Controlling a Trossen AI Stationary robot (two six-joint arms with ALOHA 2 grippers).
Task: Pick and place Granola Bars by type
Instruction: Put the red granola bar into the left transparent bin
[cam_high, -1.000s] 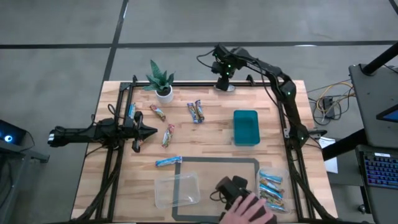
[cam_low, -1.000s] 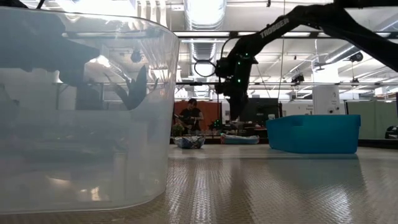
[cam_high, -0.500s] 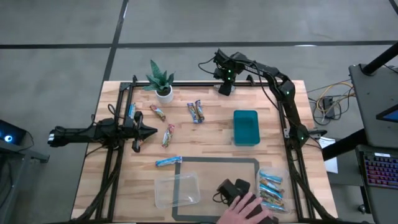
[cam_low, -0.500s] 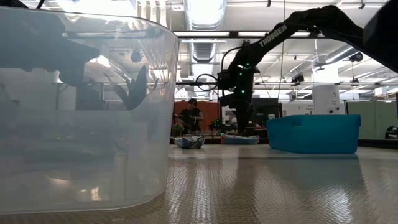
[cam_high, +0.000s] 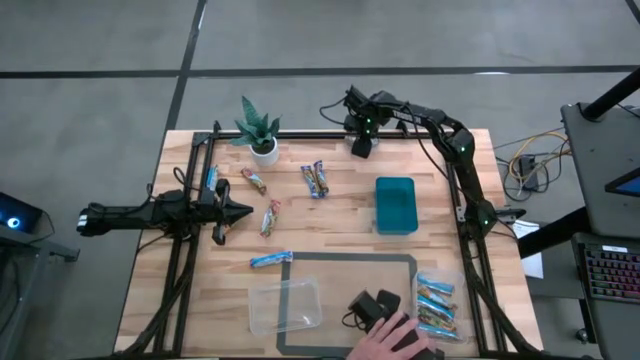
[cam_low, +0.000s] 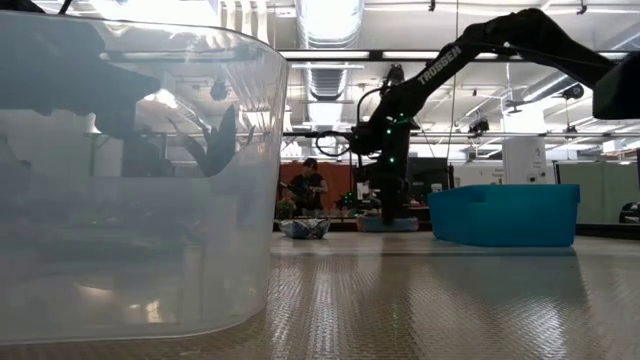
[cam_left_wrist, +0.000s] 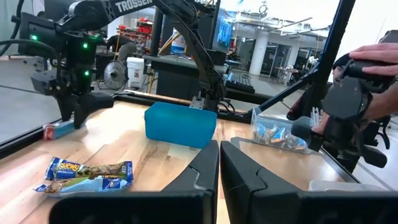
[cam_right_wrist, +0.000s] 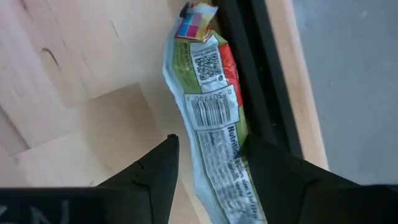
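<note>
Right gripper (cam_right_wrist: 205, 174) jaws apart astride granola bar (cam_right_wrist: 208, 112) by table rail (cam_right_wrist: 249, 68) | I'd centre, then squeeze | left gripper (cam_left_wrist: 219, 165) jaws together, parked.

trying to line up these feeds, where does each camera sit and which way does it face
High view: overhead, straight down on the wooden table; both dark arms show.
Low view: at tabletop height behind a clear plastic tub, facing the room; the right arm shows.
Left wrist view: looks across the table past the shut left gripper.
Right wrist view: looks down at a wrapped granola bar between the right gripper fingers.
Shared: the teal rectangular plastic bin shows in the high, low and left wrist views.
</note>
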